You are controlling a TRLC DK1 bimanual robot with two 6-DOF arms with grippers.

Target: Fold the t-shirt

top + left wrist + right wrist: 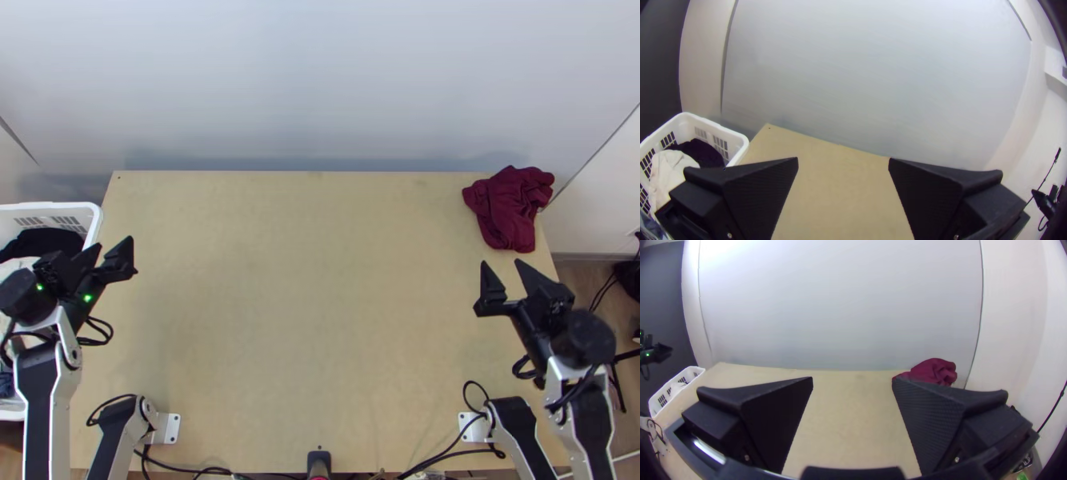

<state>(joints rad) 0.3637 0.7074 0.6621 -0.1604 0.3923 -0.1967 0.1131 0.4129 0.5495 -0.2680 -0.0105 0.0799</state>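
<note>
A dark red cloth point(512, 206) lies bunched at the table's far right corner; in the right wrist view the same red cloth point(936, 371) is partly hidden behind a finger. My right gripper point(504, 274) is over the table's right side, nearer than the cloth and apart from it. In its wrist view the right gripper point(852, 381) stands open, nothing between its fingers. Over the left edge of the table is my left gripper point(117, 245), far from the cloth. The left gripper point(843, 160) is open and holds nothing in its wrist view.
The light wooden table point(320, 280) stretches between the arms, with a pale wall behind it. A white basket point(94, 220) with dark and white cloths stands at the table's left edge, partly under the left arm. Cables lie near both arm bases.
</note>
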